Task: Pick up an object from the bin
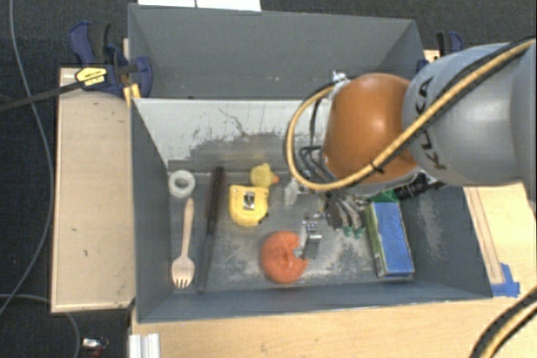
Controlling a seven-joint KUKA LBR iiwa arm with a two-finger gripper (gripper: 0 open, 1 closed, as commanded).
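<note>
In the bin [268,54], fork [183,251] lies left, ball [281,258] mid-front, box [391,239] right

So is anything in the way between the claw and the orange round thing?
Nothing visible. The claw is right at the edge of the orange round thing; the yellow tape measure lies off to the side.

- This looks like a robotics lab, set up for testing.
- An industrial arm [470,130] with the KUKA name on it and an orange cover [369,130] reaches into a grey metal bin [268,54].
- The bin holds unrelated small things, such as a wooden fork [185,243] and a yellow tape measure [249,205].
- A loose grey cable [33,99] runs over the dark surface beside the bin.
</note>
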